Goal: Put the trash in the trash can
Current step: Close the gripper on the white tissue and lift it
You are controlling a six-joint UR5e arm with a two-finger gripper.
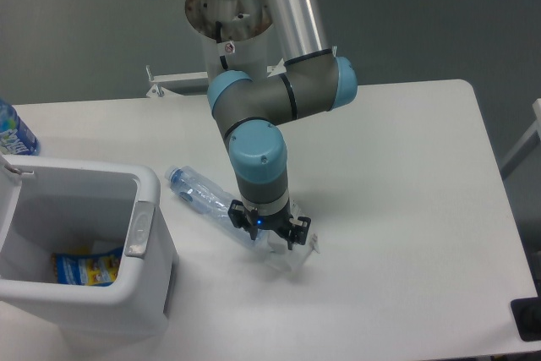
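The clear bottle (207, 201) lies on its side on the white table (406, 209), blue cap toward the trash can (80, 247), its base end hidden under the gripper (270, 238), which hangs directly above it; whether the jaws are parted or closed on it cannot be told from here. Empty and dented, the bottle is probably very light, springy and slick, so a hold across the mid-body seems safest. Firm squeezing may make it buckle or squirt out.

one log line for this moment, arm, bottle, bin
gripper: low over bottle's base end, grip unclear | bottle: lying on table, cap toward bin | bin: open, blue-and-yellow wrapper inside
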